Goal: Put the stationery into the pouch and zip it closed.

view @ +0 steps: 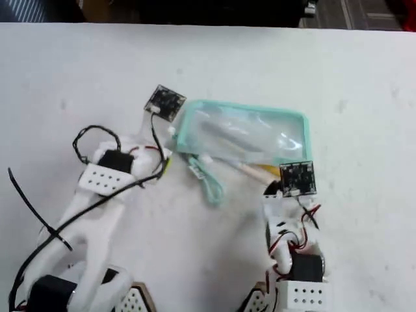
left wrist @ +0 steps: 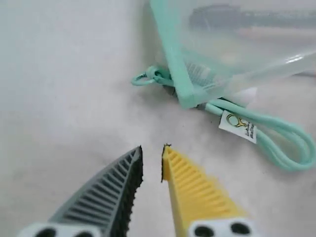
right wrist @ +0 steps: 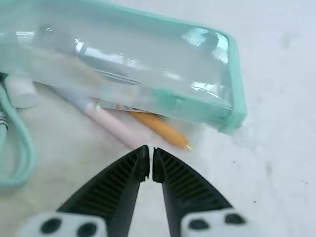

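Observation:
A translucent pouch (view: 240, 133) with a mint-green rim lies at the table's middle, with stationery dimly visible inside. A pink pen (right wrist: 111, 126) and an orange pen (right wrist: 163, 129) stick out from under its near edge; in the high view they are the pink pen (view: 249, 169) and the orange pen (view: 270, 172). My left gripper (left wrist: 152, 148) hovers over bare table just short of the pouch's corner (left wrist: 190, 96) and green zipper pull (left wrist: 148, 78), its grey and yellow fingers a narrow gap apart, holding nothing. My right gripper (right wrist: 150, 149) is shut and empty, pointing at the pen tips.
A mint cord loop (left wrist: 276, 138) with a white tag (left wrist: 237, 127) trails from the pouch's corner toward the front, also seen as the cord loop (view: 211, 185). The white table (view: 338, 78) spreads wide behind and to both sides. Black cables (view: 91, 140) hang on the left arm.

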Available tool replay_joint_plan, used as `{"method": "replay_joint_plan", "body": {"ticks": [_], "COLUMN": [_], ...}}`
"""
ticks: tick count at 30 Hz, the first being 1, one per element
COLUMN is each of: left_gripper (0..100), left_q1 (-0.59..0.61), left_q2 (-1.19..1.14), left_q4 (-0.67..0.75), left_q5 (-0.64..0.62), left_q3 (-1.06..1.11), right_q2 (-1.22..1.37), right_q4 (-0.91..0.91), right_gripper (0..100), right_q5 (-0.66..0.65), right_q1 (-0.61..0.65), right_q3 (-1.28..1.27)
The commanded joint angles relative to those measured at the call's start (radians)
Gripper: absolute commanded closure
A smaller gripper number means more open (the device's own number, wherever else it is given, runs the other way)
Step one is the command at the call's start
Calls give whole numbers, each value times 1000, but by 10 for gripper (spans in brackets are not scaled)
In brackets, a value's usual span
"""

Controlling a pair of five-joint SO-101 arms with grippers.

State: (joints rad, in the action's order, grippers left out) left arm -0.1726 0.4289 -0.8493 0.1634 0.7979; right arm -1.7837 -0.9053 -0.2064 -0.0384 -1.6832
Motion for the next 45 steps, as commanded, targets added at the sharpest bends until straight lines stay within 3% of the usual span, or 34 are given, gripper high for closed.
{"method": "replay_joint_plan", "body": {"ticks": [1,6,11,17,25,35,41,45], "left_gripper": [902,902,962,966,963,962,965,965], "left_q1": [-25,-19,68,156,140,140,140,140], "left_q2": [-2,-2,-2,-2,-7,-1,-1,-1], "left_q4": [-8,21,166,285,295,281,285,305], "left_q5": [-31,-32,-34,-34,-32,-35,-34,-34], "left_q3": [-51,-43,28,83,103,104,104,104], "right_q2": [-8,-8,-8,-8,-8,2,30,203], "right_q4": [21,24,21,-1,-19,-67,-61,-62], "right_gripper": [980,969,930,982,982,981,981,981], "right_q5": [0,0,-41,-199,-204,-206,-204,-204], "right_q1": [-65,-157,-206,-93,-71,170,186,188], "right_q3": [15,26,29,21,117,367,437,600]}}
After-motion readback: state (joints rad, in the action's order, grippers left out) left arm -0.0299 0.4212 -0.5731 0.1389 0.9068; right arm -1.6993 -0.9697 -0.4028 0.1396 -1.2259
